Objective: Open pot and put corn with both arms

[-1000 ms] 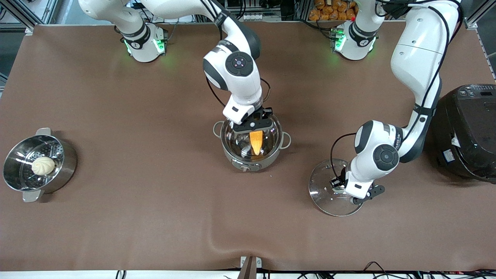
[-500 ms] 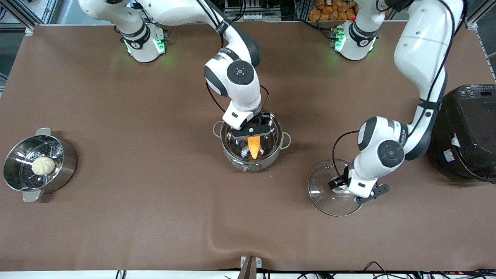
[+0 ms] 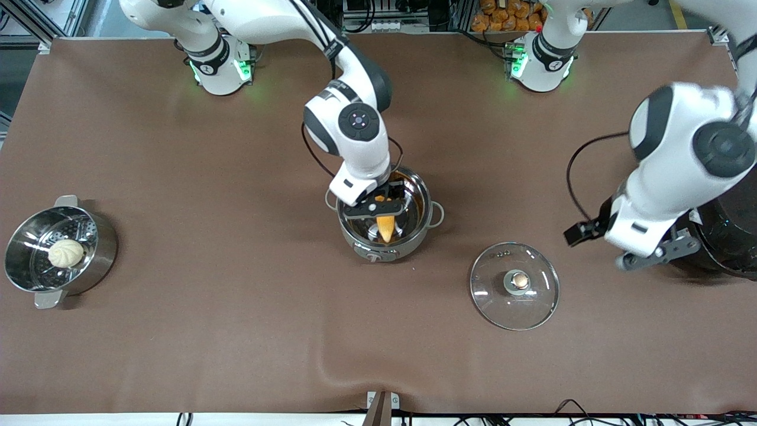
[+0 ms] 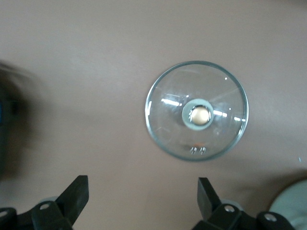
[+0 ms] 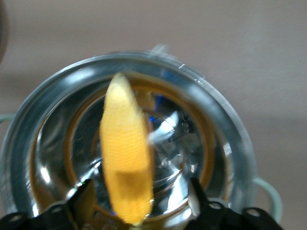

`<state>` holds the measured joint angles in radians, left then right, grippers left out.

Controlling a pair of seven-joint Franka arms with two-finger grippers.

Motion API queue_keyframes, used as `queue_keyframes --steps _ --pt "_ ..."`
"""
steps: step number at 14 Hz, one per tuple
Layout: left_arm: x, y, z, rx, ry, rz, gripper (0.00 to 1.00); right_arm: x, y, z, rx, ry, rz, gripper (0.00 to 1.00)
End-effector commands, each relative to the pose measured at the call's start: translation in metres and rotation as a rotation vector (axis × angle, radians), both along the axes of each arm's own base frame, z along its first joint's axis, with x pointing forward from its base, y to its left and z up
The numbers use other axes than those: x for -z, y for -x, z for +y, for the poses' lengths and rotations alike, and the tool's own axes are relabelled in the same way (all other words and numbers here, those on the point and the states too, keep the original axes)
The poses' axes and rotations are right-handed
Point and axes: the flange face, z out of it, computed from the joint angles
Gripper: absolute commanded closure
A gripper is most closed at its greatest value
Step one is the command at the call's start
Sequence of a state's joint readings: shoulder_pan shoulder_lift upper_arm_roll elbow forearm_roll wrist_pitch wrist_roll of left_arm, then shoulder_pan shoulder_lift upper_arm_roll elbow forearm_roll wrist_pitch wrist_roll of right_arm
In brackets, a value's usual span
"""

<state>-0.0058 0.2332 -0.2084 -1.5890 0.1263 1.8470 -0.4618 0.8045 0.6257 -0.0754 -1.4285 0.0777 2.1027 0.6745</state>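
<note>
The steel pot stands open mid-table. My right gripper hangs over its mouth with the fingers spread. The yellow-orange corn points tip-down into the pot between them. In the right wrist view the corn shows a gap to each finger, with the pot rim around it. The glass lid lies flat on the table beside the pot, toward the left arm's end. My left gripper is raised, open and empty; its wrist view shows the lid lying apart from it.
A steel steamer pot holding a white bun stands at the right arm's end. A big black rice cooker stands at the left arm's end, partly covered by the left arm. A brown cloth covers the table.
My left gripper has let go of the lid knob and risen away toward the rice cooker; the lid stays on the table. My right gripper has sunk lower over the pot and the corn sits deeper.
</note>
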Motion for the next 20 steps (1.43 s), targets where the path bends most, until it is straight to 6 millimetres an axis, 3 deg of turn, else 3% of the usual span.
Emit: queue_keyframes --steps 1,2,5,9,13,16,18,20 --pt "-0.060 0.046 0.003 0.060 0.029 0.001 0.00 -0.035 -0.026 -0.040 0.042 0.007 0.019 0.00" --pt "-0.082 0.059 0.007 0.090 0.053 0.002 0.00 -0.047 -0.036 -0.062 0.045 0.013 0.033 0.00" --pt "-0.132 0.091 0.032 0.192 0.102 -0.013 0.00 -0.093 -0.076 -0.155 0.066 0.016 0.068 0.00" --pt "-0.147 0.105 0.020 0.248 0.087 0.079 0.00 -0.160 -0.107 -0.298 0.163 0.002 0.071 0.00" --pt "-0.143 0.096 0.010 0.297 0.029 0.091 0.00 -0.229 -0.093 -0.383 0.192 0.010 0.055 0.00" --pt "-0.149 0.091 0.025 0.343 0.035 0.080 0.00 -0.282 -0.065 -0.458 0.139 0.026 0.051 0.00" --pt "-0.151 0.091 0.030 0.335 0.039 0.077 0.00 -0.294 -0.053 -0.489 0.094 0.049 0.064 0.00" --pt "-0.149 0.089 0.038 0.317 0.067 0.079 0.00 -0.314 -0.032 -0.503 0.103 0.048 0.086 0.00"
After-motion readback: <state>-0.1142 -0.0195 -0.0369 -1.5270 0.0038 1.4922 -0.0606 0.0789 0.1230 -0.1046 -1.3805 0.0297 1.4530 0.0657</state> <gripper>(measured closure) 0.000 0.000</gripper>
